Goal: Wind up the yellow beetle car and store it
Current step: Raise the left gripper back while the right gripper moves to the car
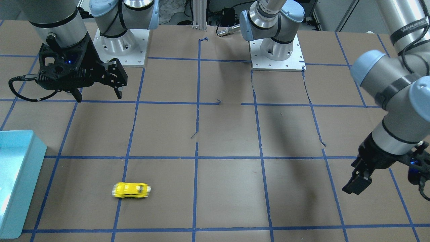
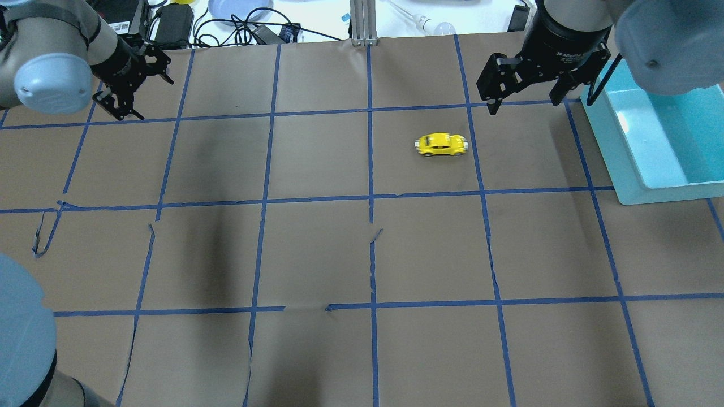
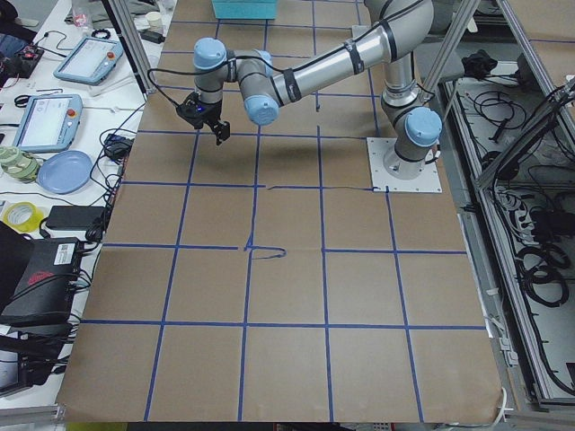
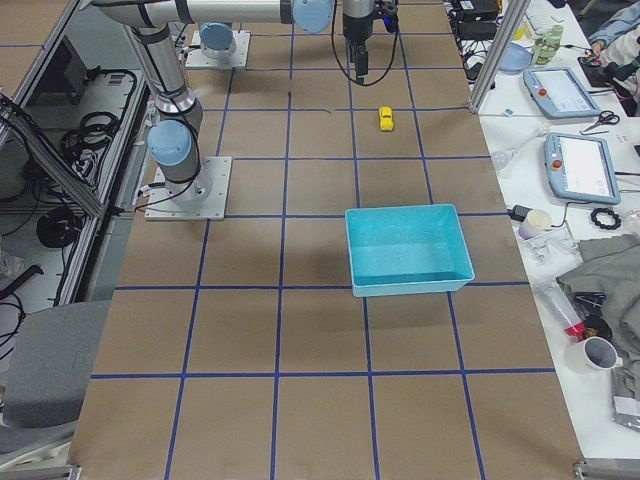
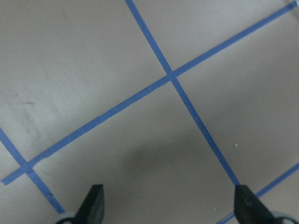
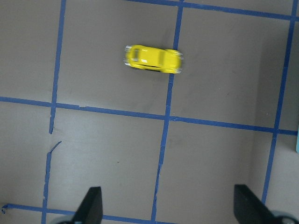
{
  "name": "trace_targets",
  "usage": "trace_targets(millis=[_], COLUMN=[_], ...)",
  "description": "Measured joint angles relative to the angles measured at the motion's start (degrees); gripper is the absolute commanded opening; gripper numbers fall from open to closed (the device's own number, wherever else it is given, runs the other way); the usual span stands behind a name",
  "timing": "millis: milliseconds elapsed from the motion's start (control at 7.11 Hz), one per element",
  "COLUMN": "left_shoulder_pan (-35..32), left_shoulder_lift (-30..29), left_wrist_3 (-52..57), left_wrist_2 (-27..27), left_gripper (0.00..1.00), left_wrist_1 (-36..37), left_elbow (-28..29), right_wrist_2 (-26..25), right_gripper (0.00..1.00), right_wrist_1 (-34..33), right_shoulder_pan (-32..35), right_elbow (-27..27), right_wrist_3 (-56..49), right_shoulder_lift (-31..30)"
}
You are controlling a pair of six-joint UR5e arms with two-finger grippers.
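The yellow beetle car stands on its wheels on the brown table, apart from both grippers. Its outline is smeared in the overhead, front and right wrist views. It also shows small in the exterior right view. My right gripper hangs open and empty above the table, between the car and the bin; the front view shows it too. My left gripper is open and empty at the far left of the table, far from the car.
A light blue open bin stands at the table's right side, and shows in the front view too. Blue tape lines grid the brown paper cover, which has torn seams near the middle. Cables and dishes lie beyond the far edge.
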Motion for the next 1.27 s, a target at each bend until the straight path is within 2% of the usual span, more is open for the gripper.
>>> trace_targets(millis=[281,422,844,1266], left_shoulder_pan=[-0.1,-0.1,-2.0,-9.6], left_shoulder_lift=[5.4,7.2,10.2,10.3], left_wrist_3=[11.0,13.1,20.5,30.2], left_wrist_2=[1.6,1.8,1.6,1.7], left_gripper=[1.00,1.00,1.00,1.00], left_wrist_1=[-17.1,-22.1,-27.2,-27.7], left_elbow=[9.8,13.0,13.1,11.9], right_wrist_2=[0.0,0.1,0.2,3.1], right_gripper=[1.00,1.00,1.00,1.00], right_wrist_1=[0.0,0.0,0.2,0.3], right_shoulder_pan=[0.0,0.0,-0.5,-6.2], right_elbow=[0.0,0.0,0.1,-0.1], right_wrist_3=[0.0,-0.1,-3.6,-29.4], right_shoulder_lift=[0.0,0.0,0.8,2.7])
